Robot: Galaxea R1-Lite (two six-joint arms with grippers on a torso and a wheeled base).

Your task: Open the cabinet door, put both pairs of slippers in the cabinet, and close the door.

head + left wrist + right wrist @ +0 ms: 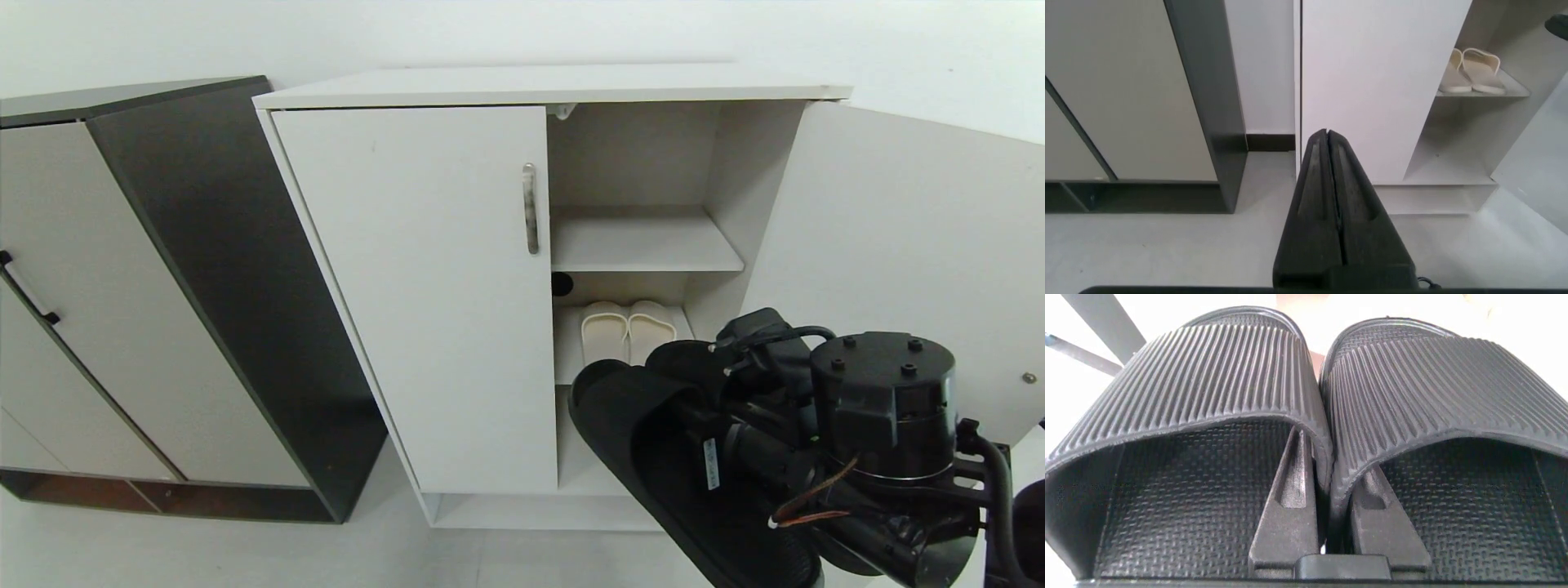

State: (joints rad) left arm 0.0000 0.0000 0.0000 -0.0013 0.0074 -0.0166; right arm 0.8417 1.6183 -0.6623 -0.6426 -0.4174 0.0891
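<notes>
The white cabinet (pixel 408 286) has its left door closed and its right door (pixel 898 245) swung wide open. A pair of white slippers (pixel 627 331) (pixel 1474 71) lies side by side on the middle shelf. A pair of black ribbed slippers (pixel 645 433) (pixel 1233 384) hangs in the air just in front of the open compartment, low and to the right. My right gripper (pixel 1327 461) is shut on the slippers' adjoining straps, one finger inside each slipper. My left gripper (pixel 1327 139) is shut on nothing, above the floor before the closed door.
A dark grey cabinet (pixel 229 269) (pixel 1204 82) stands close on the left of the white one. The upper shelf (pixel 645 241) and the bottom compartment (pixel 588 465) hold nothing. A metal handle (pixel 531 208) is on the closed door's edge.
</notes>
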